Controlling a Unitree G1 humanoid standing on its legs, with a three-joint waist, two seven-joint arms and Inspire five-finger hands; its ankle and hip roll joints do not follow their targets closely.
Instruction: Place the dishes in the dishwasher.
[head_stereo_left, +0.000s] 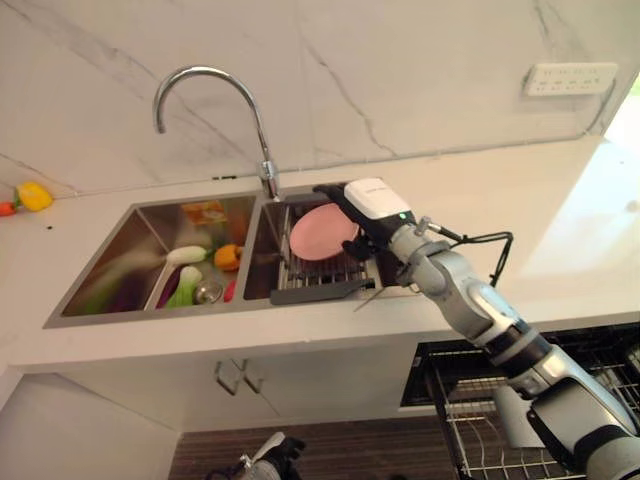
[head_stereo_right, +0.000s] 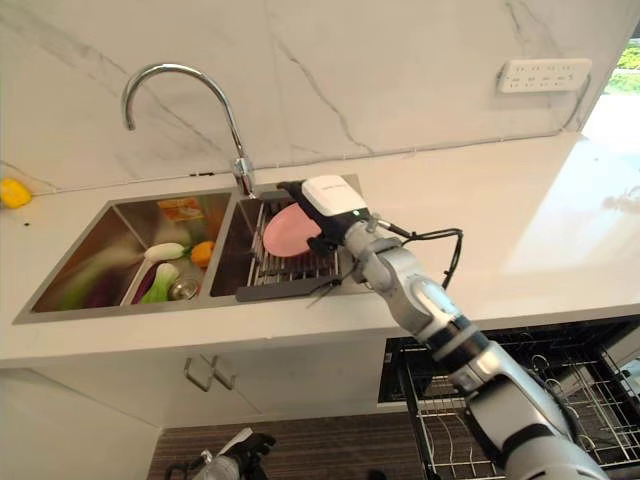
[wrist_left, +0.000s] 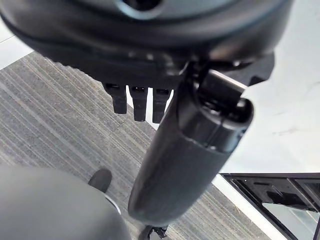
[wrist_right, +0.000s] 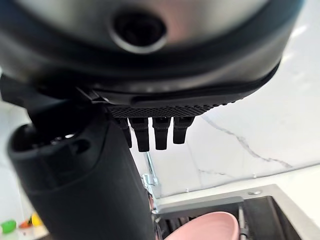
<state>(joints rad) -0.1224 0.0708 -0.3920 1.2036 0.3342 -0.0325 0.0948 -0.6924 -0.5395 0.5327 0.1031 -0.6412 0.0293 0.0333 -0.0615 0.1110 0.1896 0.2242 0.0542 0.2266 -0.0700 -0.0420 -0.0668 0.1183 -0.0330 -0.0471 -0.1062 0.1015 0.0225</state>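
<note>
A white marble wall (head_stereo_left: 400, 70) veined in grey, bearing a white socket strip (head_stereo_left: 570, 78), rises behind a pale glossy stone countertop (head_stereo_left: 520, 210), with white cabinet doors (head_stereo_left: 300, 385) beneath it above a dark striped wood-look floor (head_stereo_left: 330, 450).

Kitchen counter with a double steel sink below a marble wall.
A curved chrome tap (head_stereo_left: 215, 110) rises behind the sink (head_stereo_left: 150, 300). Its left basin holds green, white and orange vegetables (head_stereo_left: 190, 275). A yellow pepper (head_stereo_left: 33, 195) lies far left on the white countertop (head_stereo_left: 560, 230); a white socket strip (head_stereo_left: 570, 78) is on the wall, far right.
</note>
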